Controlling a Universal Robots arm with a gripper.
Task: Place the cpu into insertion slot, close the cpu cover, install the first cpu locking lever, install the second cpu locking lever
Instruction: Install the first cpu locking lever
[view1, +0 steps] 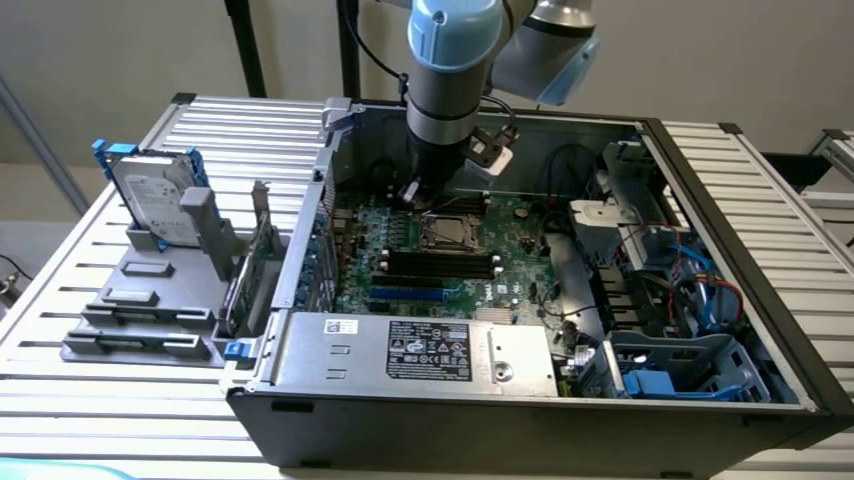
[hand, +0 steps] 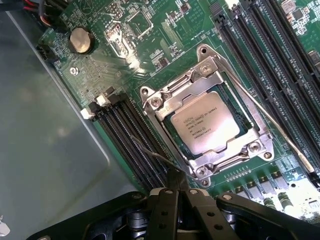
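Shut tight, the gripper (hand: 177, 192) hangs at the socket's corner, tips just beside a thin wire locking lever (hand: 155, 155) running off along the memory slots (hand: 125, 135); the cpu (hand: 205, 122) sits in the insertion slot (hand: 237, 107) under the lowered cpu cover (hand: 227, 152) (second lever (hand: 270, 122) flanks the far side).

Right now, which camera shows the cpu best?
The wrist view: the cpu lies close up, printed top framed by the cpu cover. In the exterior view the cpu is a small silvery square inside the computer case.
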